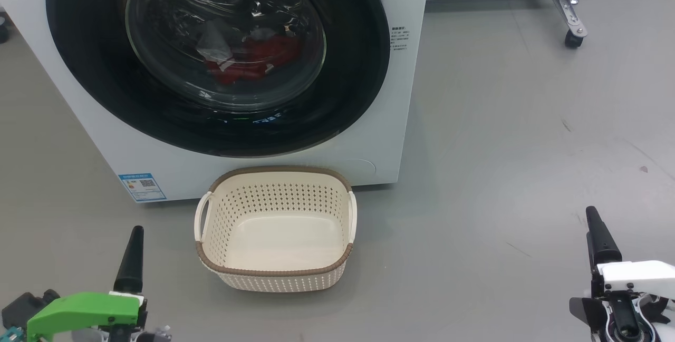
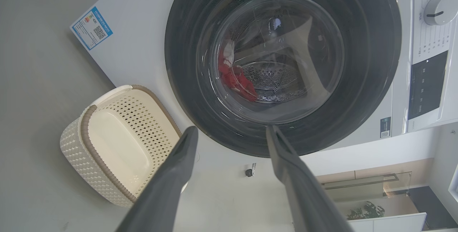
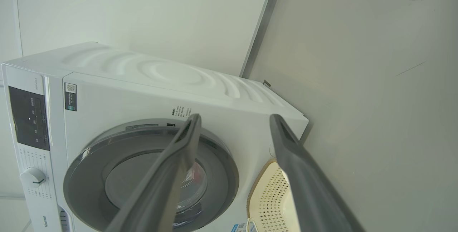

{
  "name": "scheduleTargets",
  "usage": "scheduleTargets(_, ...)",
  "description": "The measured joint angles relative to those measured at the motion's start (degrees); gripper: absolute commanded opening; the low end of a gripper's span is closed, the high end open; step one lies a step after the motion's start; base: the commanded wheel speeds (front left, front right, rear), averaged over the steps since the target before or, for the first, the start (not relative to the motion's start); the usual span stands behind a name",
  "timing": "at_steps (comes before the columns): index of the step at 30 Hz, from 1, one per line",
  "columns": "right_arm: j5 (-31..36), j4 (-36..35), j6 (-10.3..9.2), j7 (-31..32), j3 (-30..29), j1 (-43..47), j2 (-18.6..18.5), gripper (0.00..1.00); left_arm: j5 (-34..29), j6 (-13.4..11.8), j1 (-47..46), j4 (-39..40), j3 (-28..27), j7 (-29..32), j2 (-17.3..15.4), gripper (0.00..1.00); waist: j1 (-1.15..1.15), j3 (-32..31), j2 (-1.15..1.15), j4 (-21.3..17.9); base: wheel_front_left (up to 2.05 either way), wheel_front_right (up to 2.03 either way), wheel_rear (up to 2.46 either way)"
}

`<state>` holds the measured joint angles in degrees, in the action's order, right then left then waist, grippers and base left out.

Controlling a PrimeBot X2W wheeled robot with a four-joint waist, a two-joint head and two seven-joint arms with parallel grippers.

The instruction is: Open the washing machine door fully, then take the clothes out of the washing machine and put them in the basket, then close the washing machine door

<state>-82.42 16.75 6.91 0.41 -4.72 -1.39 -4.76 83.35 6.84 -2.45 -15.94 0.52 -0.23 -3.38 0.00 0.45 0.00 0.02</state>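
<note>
The washing machine (image 1: 403, 94) stands white ahead of me, and its glossy black washing machine door (image 1: 89, 68) sits shut against the front. Behind the glass window lie the red clothes (image 1: 253, 60), also seen in the left wrist view (image 2: 234, 78). The cream basket (image 1: 274, 281) rests on the floor just in front of the machine with nothing in it. My left gripper (image 2: 232, 128) is open, well short of the door, one dark finger (image 1: 132, 257) left of the basket. My right gripper (image 3: 235, 116) is open too, its finger (image 1: 598, 236) far right of the basket.
A metal frame leg with a caster (image 1: 574, 36) stands at the back right. Grey floor (image 1: 501, 173) stretches wide to the right of the machine. A blue label (image 1: 141, 186) marks the machine's lower left corner; its dial (image 2: 440, 8) is at the top.
</note>
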Motion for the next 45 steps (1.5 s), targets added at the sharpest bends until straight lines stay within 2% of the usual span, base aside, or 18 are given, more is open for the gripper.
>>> scheduleTargets(3,1.83,0.07,0.01,-0.66,0.45,-0.18,-0.55,1.0,-1.35,0.0,-0.01,-0.02,0.65,-0.59,-0.58,1.0,0.0,0.0,0.0,0.0,0.0,0.0,0.0)
scheduleTargets(8,6.81,0.12,-0.11,-2.2,1.66,-0.55,-1.9,1.0,-7.72,0.0,-0.32,-0.03,2.66,-1.78,-2.13,1.0,0.0,0.0,0.0,0.0,0.0,0.0,0.0)
scheduleTargets(14,13.99,0.2,-1.16,-3.45,3.76,-1.01,-3.82,1.0,-14.45,-0.1,-0.93,-0.08,4.5,-2.98,-3.08,1.0,0.0,-0.04,0.0,-0.01,0.0,0.0,0.0)
scheduleTargets(24,24.02,0.19,-3.19,-5.39,7.34,-1.7,-5.09,1.0,-25.65,-2.0,-1.42,0.58,7.42,-4.97,-3.98,1.0,0.0,-0.17,0.0,-0.01,0.0,0.0,0.0)
scheduleTargets(26,26.97,0.18,-4.08,-6.06,8.38,-1.72,-5.36,1.0,-28.98,-2.52,-1.94,1.01,8.42,-5.49,-4.36,1.0,0.0,-0.19,0.0,-0.01,0.0,0.0,0.0)
scheduleTargets(45,40.67,0.4,-6.59,-9.66,13.04,-2.38,-6.11,1.0,-43.26,-4.12,-2.27,1.65,11.77,-9.03,-4.38,1.0,0.0,-0.17,0.0,-0.06,0.0,0.0,0.0)
